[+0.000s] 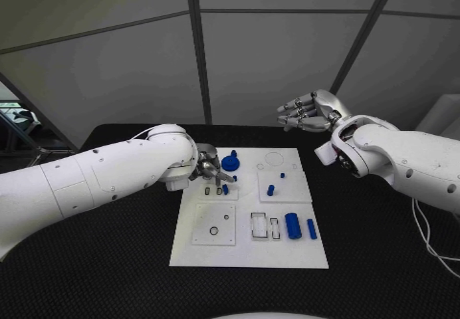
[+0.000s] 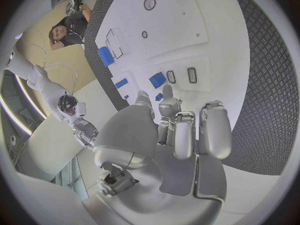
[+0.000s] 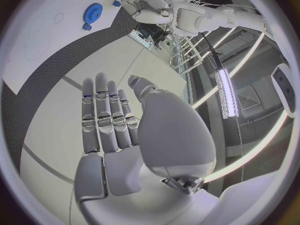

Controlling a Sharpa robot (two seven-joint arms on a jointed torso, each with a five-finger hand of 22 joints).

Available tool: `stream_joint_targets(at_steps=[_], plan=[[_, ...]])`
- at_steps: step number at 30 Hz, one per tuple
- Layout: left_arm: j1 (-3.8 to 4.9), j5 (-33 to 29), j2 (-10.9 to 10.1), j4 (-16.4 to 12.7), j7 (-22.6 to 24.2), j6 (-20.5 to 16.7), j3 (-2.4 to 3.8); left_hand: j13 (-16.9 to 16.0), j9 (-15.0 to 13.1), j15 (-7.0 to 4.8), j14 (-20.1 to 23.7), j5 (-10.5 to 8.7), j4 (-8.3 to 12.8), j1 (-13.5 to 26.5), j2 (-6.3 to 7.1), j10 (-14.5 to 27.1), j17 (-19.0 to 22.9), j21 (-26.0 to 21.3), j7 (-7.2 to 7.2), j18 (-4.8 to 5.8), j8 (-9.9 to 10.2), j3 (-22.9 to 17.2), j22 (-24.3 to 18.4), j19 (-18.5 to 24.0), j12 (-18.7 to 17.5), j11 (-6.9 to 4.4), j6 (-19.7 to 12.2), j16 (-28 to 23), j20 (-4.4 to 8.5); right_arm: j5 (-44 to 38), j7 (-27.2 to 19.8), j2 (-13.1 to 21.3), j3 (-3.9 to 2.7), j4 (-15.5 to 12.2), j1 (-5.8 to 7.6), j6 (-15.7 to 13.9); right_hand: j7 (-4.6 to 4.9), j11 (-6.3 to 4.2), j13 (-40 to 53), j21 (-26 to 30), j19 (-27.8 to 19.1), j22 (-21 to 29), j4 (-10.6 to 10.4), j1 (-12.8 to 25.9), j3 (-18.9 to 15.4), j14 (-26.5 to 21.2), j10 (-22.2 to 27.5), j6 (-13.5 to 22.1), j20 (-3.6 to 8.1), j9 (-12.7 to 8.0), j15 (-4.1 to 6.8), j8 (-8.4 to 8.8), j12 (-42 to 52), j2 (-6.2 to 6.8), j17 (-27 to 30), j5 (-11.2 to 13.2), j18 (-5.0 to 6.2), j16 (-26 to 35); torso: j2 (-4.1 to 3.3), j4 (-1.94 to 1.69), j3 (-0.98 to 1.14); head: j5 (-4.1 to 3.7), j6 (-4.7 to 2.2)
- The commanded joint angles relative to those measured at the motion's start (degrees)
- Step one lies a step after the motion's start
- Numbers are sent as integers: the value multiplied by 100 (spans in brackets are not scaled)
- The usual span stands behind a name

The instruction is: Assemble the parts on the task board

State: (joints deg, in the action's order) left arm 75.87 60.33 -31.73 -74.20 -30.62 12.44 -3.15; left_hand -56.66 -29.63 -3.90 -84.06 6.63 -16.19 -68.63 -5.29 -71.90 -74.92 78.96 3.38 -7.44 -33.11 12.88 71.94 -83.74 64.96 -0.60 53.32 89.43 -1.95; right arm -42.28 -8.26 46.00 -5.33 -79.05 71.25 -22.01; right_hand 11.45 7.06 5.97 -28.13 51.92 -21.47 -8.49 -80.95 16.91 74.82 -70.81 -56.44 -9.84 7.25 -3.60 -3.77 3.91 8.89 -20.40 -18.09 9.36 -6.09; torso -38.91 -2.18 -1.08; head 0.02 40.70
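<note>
Black table [image 1: 106, 279], textured top. White task board [image 1: 244, 256] lies flat mid-table. White cable [image 1: 427, 242] on right side.

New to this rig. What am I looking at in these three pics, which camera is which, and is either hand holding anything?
It is a two-armed robot at a black table, each white arm ending in a silver many-fingered hand. The square picture looks down from a camera on the robot's head; the two round ones come from fisheye cameras at the left and right wrists.

On the table lies the task board, a white plate with small blue parts: a blue gear, short pegs and two blue cylinders.

The left hand hovers over the board with its fingertips above the small blue parts; whether it actually grips anything, I cannot tell. The right hand is raised beyond the board, fingers apart, holding nothing.
</note>
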Motion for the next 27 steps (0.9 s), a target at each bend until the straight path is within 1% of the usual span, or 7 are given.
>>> stream_joint_targets(at_steps=[1,4,7,22,27], plan=[[9,47,24,38,-48,87,-13,-5,-5,-30,-581,-23,-11,-54,-12,-37,-1464,35,4,406,-37,30,5,-98,28,-5,-36,21,11,-15,-11,-3,-3,-3,11,-61,-14,-5,-11,35,-15,9,-3,59,-26,-35,37,45,-28,-5,-12,12,-24,-10,8,-5,87,28,0,3,2,7,7],[9,47,48,64,-51,122,-33,-5,-11,-30,-582,-23,-10,-60,-12,-36,-1467,39,4,407,-39,31,12,-100,28,-5,-39,24,10,-15,-10,-5,-2,0,11,-58,-11,-1,-18,48,-17,17,-7,65,-31,-39,47,52,-34,-5,-16,10,-21,-11,12,-3,88,39,3,-5,2,5,13],[8,47,70,80,-54,150,-41,-5,-17,-30,-583,-22,-8,-66,-12,-34,-1470,43,4,409,-41,32,18,-101,29,-4,-41,26,10,-15,-10,-9,-2,2,11,-53,-9,2,-24,58,-19,22,-11,71,-34,-42,56,56,-37,-5,-20,9,-21,-11,15,-3,88,46,0,-4,-1,4,16],[3,47,186,178,-66,252,-50,-34,-75,-29,-589,-19,9,-131,-32,-40,-1491,72,2,416,-62,27,67,-111,54,-5,-57,43,9,-15,22,-34,-2,14,11,-14,-4,8,-36,81,-21,36,-18,79,-40,-49,74,66,-46,-5,-26,6,-18,-15,21,-6,90,64,0,-6,-1,-4,36],[0,47,210,203,-70,297,-52,-40,-83,-29,-591,-19,11,-141,-37,-42,-1497,78,2,417,-65,25,77,-113,58,-6,-60,48,9,-15,38,-40,-2,17,11,0,-4,8,-37,83,-20,37,-18,78,-40,-49,74,68,-46,-5,-26,6,-16,-17,22,-7,90,66,-3,-1,1,-5,45]])
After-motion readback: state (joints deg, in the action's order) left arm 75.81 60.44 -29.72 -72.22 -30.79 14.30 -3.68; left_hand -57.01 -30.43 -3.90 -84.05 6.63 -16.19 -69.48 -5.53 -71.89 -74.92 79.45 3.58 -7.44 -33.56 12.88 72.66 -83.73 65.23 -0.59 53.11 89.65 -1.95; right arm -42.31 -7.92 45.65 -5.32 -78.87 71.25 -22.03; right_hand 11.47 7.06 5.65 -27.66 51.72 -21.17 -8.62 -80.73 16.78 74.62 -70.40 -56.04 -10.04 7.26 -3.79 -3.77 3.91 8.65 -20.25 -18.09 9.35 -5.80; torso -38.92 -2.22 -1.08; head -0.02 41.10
